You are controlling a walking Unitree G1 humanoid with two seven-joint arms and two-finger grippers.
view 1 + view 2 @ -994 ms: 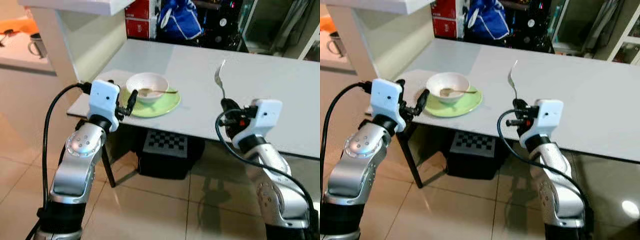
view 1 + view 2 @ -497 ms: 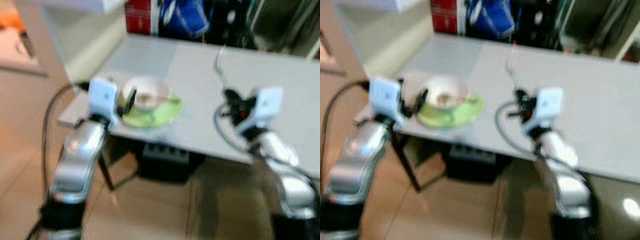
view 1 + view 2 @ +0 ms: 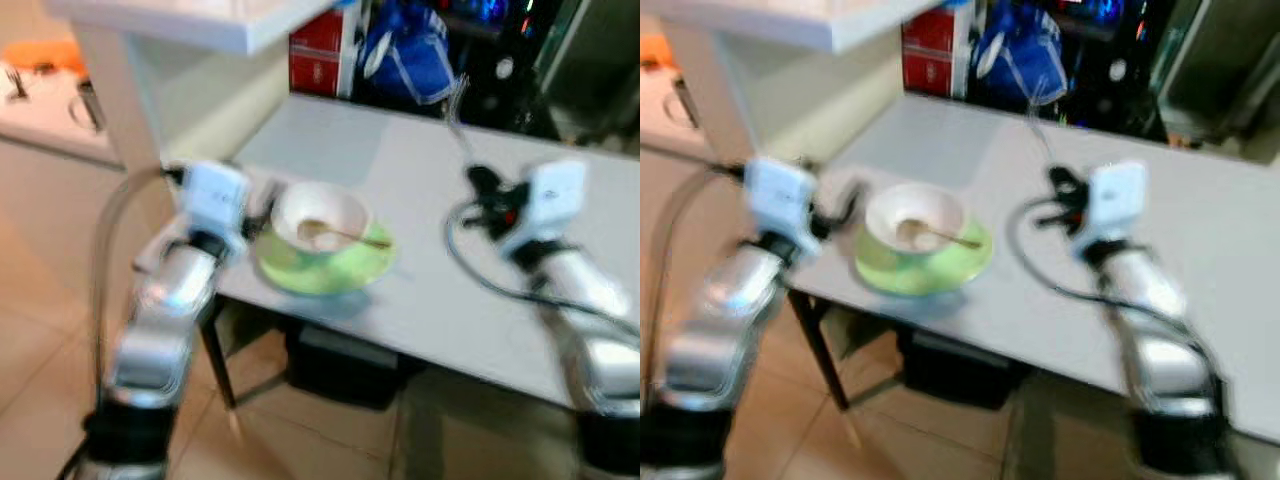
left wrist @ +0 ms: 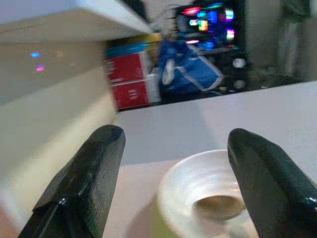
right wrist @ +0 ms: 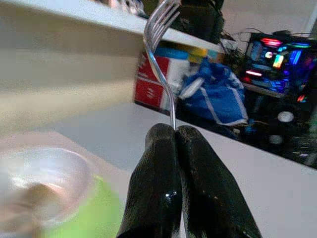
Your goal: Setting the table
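A white bowl [image 3: 320, 215] with a spoon [image 3: 348, 236] in it sits on a green plate [image 3: 325, 270] near the front left corner of the grey table [image 3: 320, 140]. My left gripper [image 4: 173, 139] is open, just left of the bowl [image 4: 208, 183] at rim height, with nothing between its fingers. My right gripper [image 5: 173, 130] is shut on the handle of a metal fork [image 5: 158, 44] that points upward. It hangs over the table to the right of the bowl, clear of the plate [image 5: 99, 208]. Both eye views are blurred.
A white counter on a pale pillar [image 3: 120, 90] stands at the left, close to the table's corner. Red boxes [image 3: 315, 60] and a blue bag [image 3: 410, 50] lie beyond the far edge. A dark box [image 3: 340, 360] sits on the tiled floor under the table.
The whole picture has shifted and blurred as the camera moved. Relative to the bowl, my right gripper with the fork stands farther in over the table. Both grippers' states are unchanged.
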